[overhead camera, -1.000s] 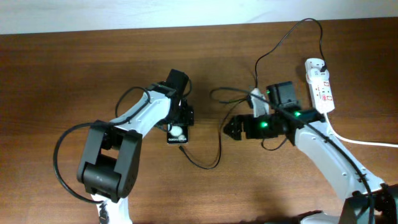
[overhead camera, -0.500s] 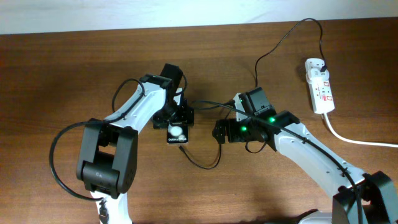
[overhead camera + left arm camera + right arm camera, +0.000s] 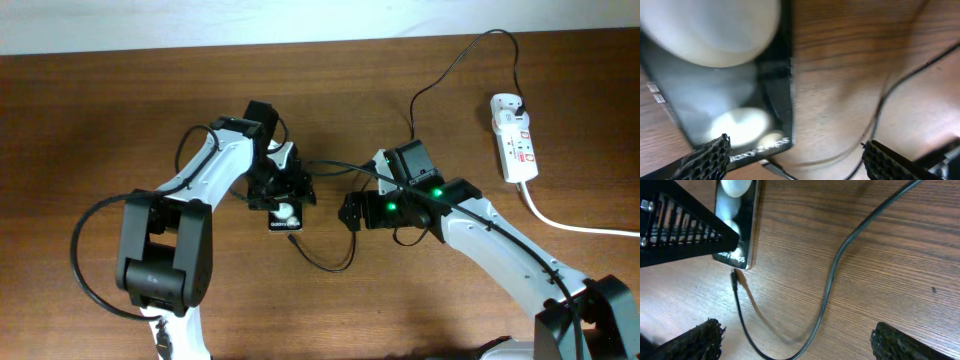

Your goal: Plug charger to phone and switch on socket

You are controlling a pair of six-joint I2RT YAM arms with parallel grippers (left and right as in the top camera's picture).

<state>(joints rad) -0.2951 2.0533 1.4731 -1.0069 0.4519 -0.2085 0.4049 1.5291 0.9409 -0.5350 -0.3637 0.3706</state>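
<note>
Left claw (image 3: 284,192) from overhead: jaws spread and released, hanging right over the phone (image 3: 285,218), which lies flat near the middle of the wooden table (image 3: 100,120). The right claw (image 3: 349,212) is just beside it, also agape and holding nothing, with green lights (image 3: 392,208) glowing on its wrist. Only up here do we get the socket (image 3: 514,138), well off toward the right edge with red marks on top and its thick white cord (image 3: 570,225) trailing away. The charger cable (image 3: 441,78) arcs from the socket's far end across to a loop below the phone. A pale strip (image 3: 200,25) runs along the table's far edge. Over to the left wrist: fingertips (image 3: 710,157) wide apart at the bottom, the phone's lettered end and the cable's plug between them, and the phone (image 3: 775,100) glossy and close at the left with three white round spots. There is white lettering (image 3: 765,146) at its near end, too blurred to read, and the cable (image 3: 885,100) curves by at the right. Now the right wrist, the sharpest look: the connector tip (image 3: 734,277) sits right at the lettered end of the phone (image 3: 742,240), though whether it is seated I cannot tell. The left claw's latticed finger (image 3: 680,230) cuts across the phone's left side, and the cable (image 3: 832,280) sweeps over the grain between the open fingertips (image 3: 695,340).
</note>
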